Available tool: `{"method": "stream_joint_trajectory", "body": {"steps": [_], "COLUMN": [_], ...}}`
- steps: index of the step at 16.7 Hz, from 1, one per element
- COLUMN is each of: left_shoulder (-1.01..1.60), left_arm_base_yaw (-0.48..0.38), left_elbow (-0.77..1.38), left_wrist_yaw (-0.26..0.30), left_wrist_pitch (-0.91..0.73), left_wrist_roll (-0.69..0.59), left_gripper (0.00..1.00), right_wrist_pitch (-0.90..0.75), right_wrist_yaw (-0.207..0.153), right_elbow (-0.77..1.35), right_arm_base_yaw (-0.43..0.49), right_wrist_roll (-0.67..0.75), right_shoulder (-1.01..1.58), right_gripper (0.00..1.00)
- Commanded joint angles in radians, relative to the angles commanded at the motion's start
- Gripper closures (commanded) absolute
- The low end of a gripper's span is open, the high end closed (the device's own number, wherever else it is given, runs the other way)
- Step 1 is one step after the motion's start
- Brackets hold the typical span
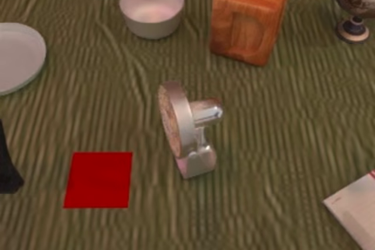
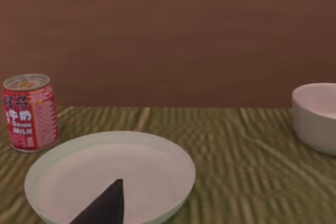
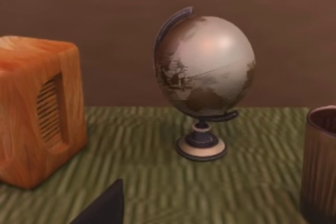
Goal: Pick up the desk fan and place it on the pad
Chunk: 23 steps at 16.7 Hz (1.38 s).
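Green ribbed cloth covers the table; from above, the desk fan [image 1: 186, 130] stands mid-table, just right of the red pad [image 1: 98, 179], untouched. It looks rigid, slick metal, top-heavy; I'd grip the stubby housing. Left wrist view shows a plate [image 2: 110, 174], the right a globe [image 3: 205, 74]; whether either gripper is open I cannot tell.

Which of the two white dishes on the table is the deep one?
The white bowl at the table's far edge, beside the wooden block. It has tall curved walls, whereas the white plate at the left edge is flat and shallow.
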Motion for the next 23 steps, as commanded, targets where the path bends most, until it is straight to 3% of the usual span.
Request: {"method": "stream_joint_trajectory", "body": {"steps": [4,9,23], "left_shoulder": [0.030,0.291,1.737], "left_arm_base_yaw": [-0.013,-0.105,-0.515], "left_elbow": [0.030,0.287,1.731], "left_wrist_yaw": [0.001,0.003,0.002], "left_wrist_pitch": [-0.029,-0.255,-1.264], "left_wrist_roll": [-0.017,-0.143,-0.760], "left_gripper": [0.00,0.00,0.00], "right_wrist_pitch": [0.000,0.000,0.000], "right_wrist_yaw": [0.000,0.000,0.000], "right_elbow": [0.000,0.000,0.000], "right_arm_base_yaw": [0.000,0.000,0.000], "right_wrist_roll": [0.000,0.000,0.000], "right_shoulder": [0.000,0.000,0.000], "right_gripper": [0.00,0.00,0.00]}}
